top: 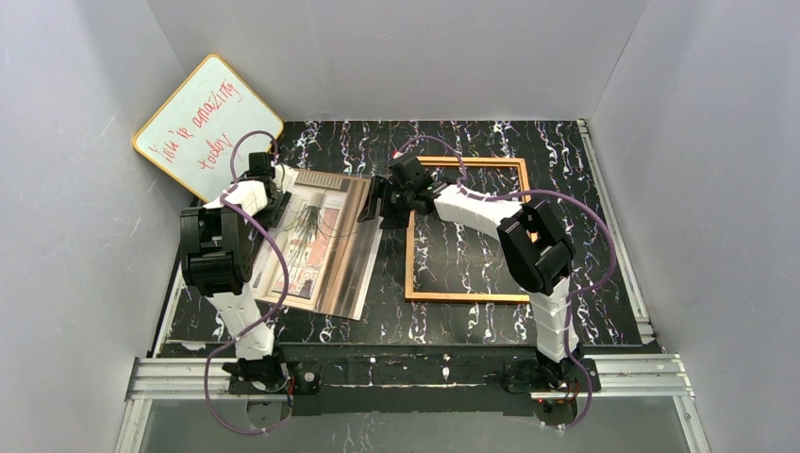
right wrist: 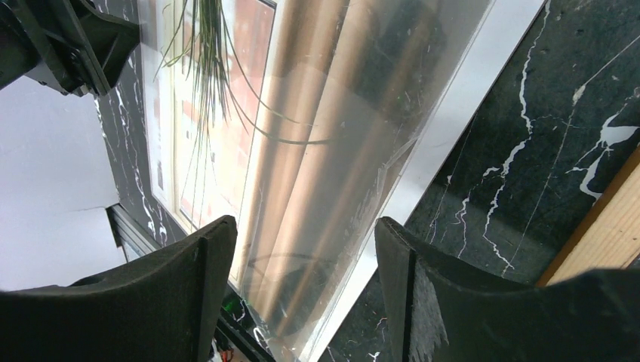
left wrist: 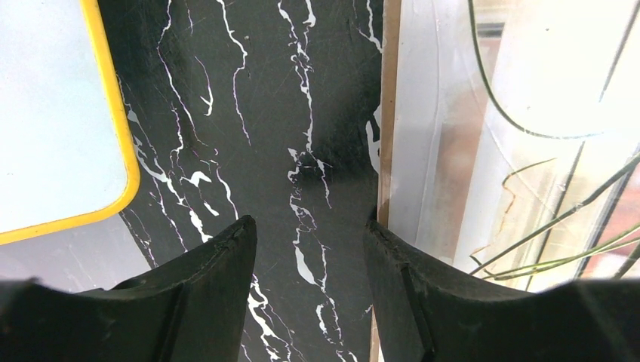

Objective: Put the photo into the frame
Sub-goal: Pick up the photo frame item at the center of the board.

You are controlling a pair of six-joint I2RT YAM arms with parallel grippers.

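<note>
The photo (top: pixel 321 241), a room scene with curtains and a spiky plant, lies flat on the black marbled table, left of the frame. A clear sheet (right wrist: pixel 392 136) covers it. The orange-brown frame (top: pixel 472 298) lies flat and empty, with the table showing through it. My left gripper (top: pixel 269 179) is open at the photo's left edge; its right finger (left wrist: pixel 407 286) sits at the photo's (left wrist: pixel 528 113) brown edge, with only table between the jaws (left wrist: pixel 308 226). My right gripper (top: pixel 382 203) is open, its jaws (right wrist: pixel 306 226) straddling the photo's (right wrist: pixel 317 113) right edge.
A yellow-edged whiteboard (top: pixel 208 123) with red writing leans in the far left corner, close to the left gripper, and shows in the left wrist view (left wrist: pixel 60 113). Grey walls enclose the table on three sides. A wooden frame edge (right wrist: pixel 611 241) lies right of the right gripper.
</note>
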